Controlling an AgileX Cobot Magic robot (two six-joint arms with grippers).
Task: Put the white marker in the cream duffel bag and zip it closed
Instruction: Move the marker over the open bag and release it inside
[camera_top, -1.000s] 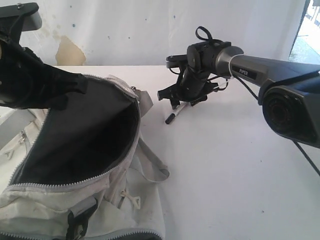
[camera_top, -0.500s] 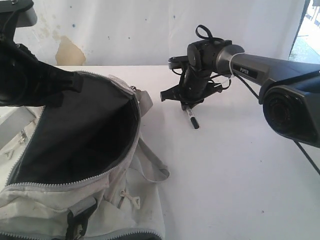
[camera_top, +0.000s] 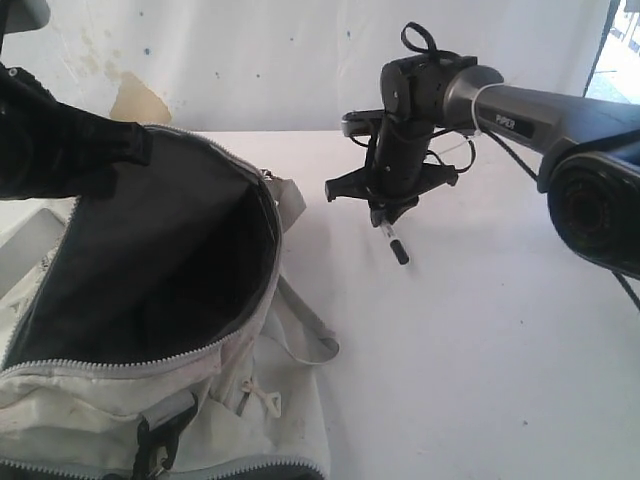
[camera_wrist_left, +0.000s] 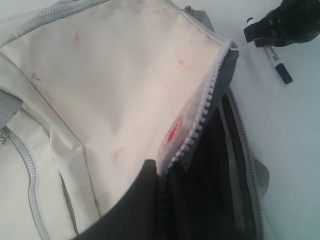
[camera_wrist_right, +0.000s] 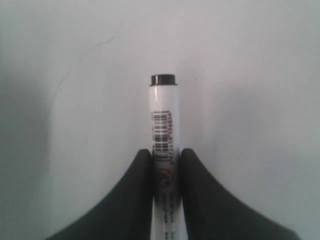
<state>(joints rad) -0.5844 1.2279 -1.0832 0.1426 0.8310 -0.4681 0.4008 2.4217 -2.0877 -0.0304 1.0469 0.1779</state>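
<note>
On the white surface (camera_top: 480, 350), left half: cream duffel bag (camera_top: 250, 400) (camera_wrist_left: 100, 90), soft, smudged, with red marks on the outer panel. Its main grey zipper (camera_top: 120, 362) is undone and the mouth gapes wide, exposing dark lining. Grey strap (camera_top: 310, 340) trails from the bag's side onto the surface. Left gripper (camera_top: 140, 150) (camera_wrist_left: 160, 172): fingers clamped on the far rim of the bag's opening, at the zipper edge, holding that rim raised. One dark finger lies against the outer fabric; the other is lost against the dark lining. Right gripper (camera_top: 388, 208) (camera_wrist_right: 165, 160): to the right of the bag, apart from it, pointing down. Its fingers are pressed together on the barrel of the white marker (camera_top: 392, 236) (camera_wrist_left: 276, 62) (camera_wrist_right: 164, 125), one on each side. Marker: lies crosswise between the fingers, roughly level, black cap sticking out on one side, barcode print on the barrel. It is outside the bag, beside its open mouth, not touching it. Whether the cap meets the surface cannot be told.
</note>
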